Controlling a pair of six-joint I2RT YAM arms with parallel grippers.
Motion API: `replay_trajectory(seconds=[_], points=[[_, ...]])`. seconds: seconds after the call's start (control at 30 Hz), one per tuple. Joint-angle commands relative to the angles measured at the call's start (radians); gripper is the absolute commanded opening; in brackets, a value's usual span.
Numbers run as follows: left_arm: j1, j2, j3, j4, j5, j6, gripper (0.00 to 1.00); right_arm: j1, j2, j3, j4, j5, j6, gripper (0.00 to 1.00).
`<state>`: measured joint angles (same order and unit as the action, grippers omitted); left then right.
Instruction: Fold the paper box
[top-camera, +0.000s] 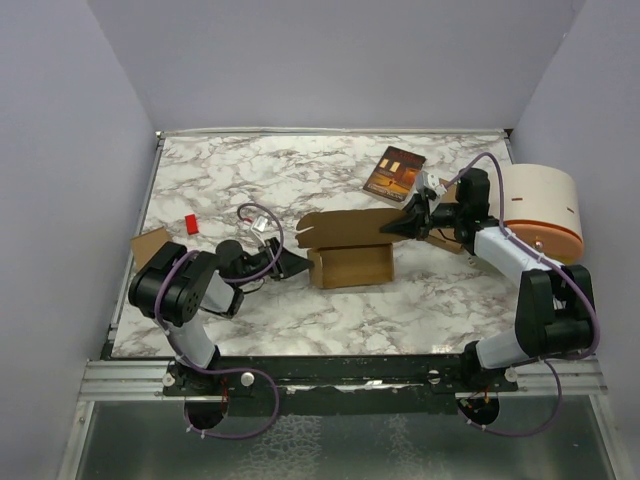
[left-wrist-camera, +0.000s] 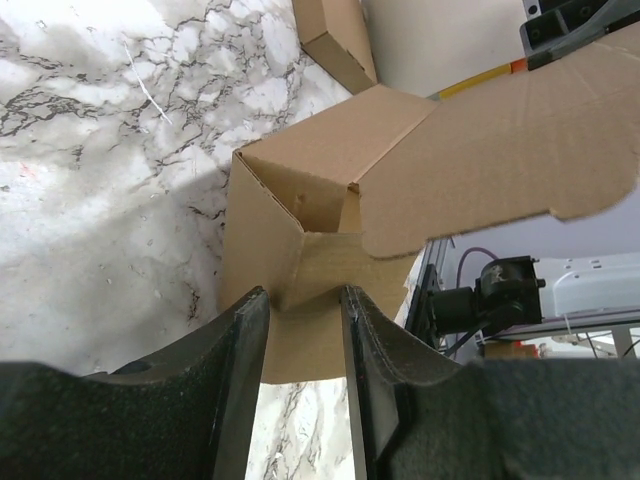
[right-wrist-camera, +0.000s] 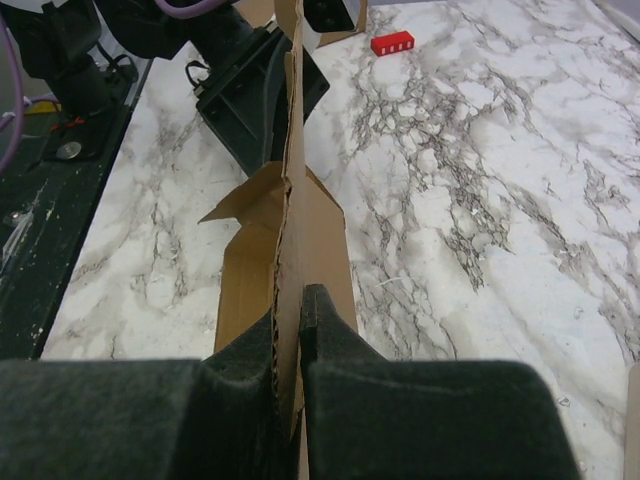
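Observation:
The tan paper box sits half-formed at the table's middle, its wide lid flap raised along the back. My right gripper is shut on that flap's right end; in the right wrist view the cardboard edge stands upright, pinched between the two pads at the gripper. My left gripper is at the box's left end. In the left wrist view its jaws stand apart, straddling the box's corner with a flat side flap lying past the tips. The lid flap hangs above.
A dark printed booklet lies behind the box. A white drum with an orange band stands at the right edge. A small red block and a loose cardboard piece lie at the left. Walls enclose three sides.

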<state>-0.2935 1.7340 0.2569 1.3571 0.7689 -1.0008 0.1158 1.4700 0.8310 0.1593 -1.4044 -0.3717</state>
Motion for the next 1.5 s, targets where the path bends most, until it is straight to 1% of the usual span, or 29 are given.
replay_trajectory(seconds=[0.0,0.17,0.33,0.47,0.6,0.7,0.77,1.03,1.17,1.33,1.47], points=[[-0.016,-0.031,0.022,-0.094,-0.024,0.058,0.39,-0.004,0.007,-0.007,0.028,0.006,-0.015,0.01],[-0.021,-0.015,0.031,-0.121,-0.024,0.089,0.4,-0.004,0.008,-0.006,0.03,0.004,-0.009,0.01],[-0.03,0.023,0.037,-0.081,-0.02,0.09,0.43,-0.005,0.009,-0.008,0.035,0.002,-0.004,0.01],[-0.048,0.015,0.044,-0.072,-0.029,0.097,0.47,-0.004,0.012,-0.011,0.045,0.0,0.004,0.01],[-0.061,-0.01,0.054,-0.116,-0.062,0.123,0.48,-0.002,0.012,-0.014,0.054,0.0,0.01,0.01],[-0.077,-0.031,0.059,-0.178,-0.116,0.146,0.48,0.0,0.012,-0.015,0.059,0.004,0.015,0.01],[-0.09,-0.073,0.062,-0.222,-0.165,0.164,0.47,0.002,0.011,-0.017,0.062,0.006,0.017,0.01],[-0.153,-0.12,0.082,-0.32,-0.31,0.195,0.45,0.011,0.008,-0.026,0.084,0.004,0.035,0.01],[-0.18,-0.127,0.093,-0.373,-0.371,0.207,0.45,0.012,-0.004,-0.047,0.169,-0.011,0.116,0.01],[-0.22,-0.151,0.107,-0.452,-0.484,0.233,0.45,0.014,-0.007,-0.081,0.3,-0.014,0.249,0.01],[-0.256,-0.185,0.131,-0.549,-0.578,0.269,0.45,0.023,0.008,-0.079,0.323,0.0,0.3,0.01]])
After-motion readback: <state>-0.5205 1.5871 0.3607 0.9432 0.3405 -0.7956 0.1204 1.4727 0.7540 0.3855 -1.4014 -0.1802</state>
